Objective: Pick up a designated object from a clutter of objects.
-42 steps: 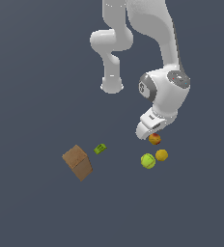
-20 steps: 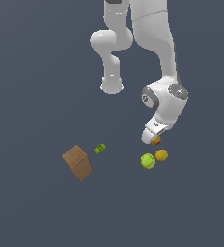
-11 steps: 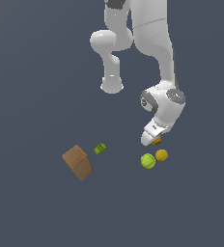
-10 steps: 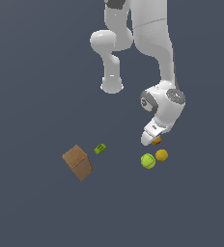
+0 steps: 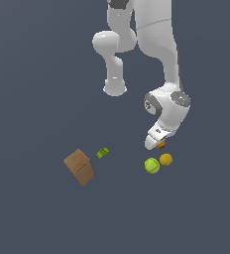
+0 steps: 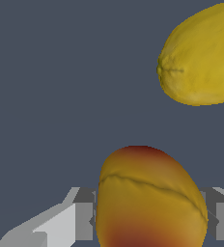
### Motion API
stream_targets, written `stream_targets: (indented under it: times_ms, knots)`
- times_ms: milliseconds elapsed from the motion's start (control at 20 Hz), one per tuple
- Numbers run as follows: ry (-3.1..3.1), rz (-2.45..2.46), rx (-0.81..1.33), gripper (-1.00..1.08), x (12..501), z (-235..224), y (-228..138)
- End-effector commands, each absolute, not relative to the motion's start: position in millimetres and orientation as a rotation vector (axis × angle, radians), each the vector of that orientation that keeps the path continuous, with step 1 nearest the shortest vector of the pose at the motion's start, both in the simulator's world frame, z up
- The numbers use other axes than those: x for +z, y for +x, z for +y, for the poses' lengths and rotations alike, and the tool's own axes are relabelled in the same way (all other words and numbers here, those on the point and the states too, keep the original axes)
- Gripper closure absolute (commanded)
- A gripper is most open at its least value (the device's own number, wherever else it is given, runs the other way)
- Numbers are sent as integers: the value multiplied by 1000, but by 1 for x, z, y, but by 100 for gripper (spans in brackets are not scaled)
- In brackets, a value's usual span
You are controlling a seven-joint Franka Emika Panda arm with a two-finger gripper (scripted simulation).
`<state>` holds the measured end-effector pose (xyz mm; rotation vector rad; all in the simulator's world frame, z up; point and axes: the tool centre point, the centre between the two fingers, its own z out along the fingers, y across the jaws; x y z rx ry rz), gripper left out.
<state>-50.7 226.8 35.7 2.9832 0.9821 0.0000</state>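
The designated object [image 5: 161, 145], a small orange-yellow ball with a red patch, lies on the dark floor under my gripper [image 5: 157, 144]. In the wrist view the ball [image 6: 150, 202] fills the gap between my fingers [image 6: 84, 221], and both pads touch its sides. The gripper [image 6: 150, 223] is shut on it, low at the floor. The plain orange-yellow ball [image 5: 166, 159] and the yellow-green ball [image 5: 152, 165] lie just in front of it. The plain orange-yellow ball also shows in the wrist view [image 6: 203, 55].
A brown box [image 5: 80, 166] stands tilted at the exterior view's left, with a tiny green block [image 5: 102, 153] beside it. The arm's white base [image 5: 115, 88] stands behind. The floor is plain dark grey.
Since two seconds ago my gripper has come down onto the red-patched ball. Over the last half second the arm has stayed still. The other objects have not moved.
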Motion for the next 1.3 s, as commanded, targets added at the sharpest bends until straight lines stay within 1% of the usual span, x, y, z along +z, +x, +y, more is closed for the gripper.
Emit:
stream_targets:
  times_ms: [0,300,600,900,1250]
  knots:
    - [2983,982,1,108,37,225,-51]
    - [2983,982,1,108,51,210,-51]
    - [2982,982,1,108,78,180,-53]
    - [2982,983,1,108,118,137,-55]
    - [2986,985,2,108,177,74,-58]
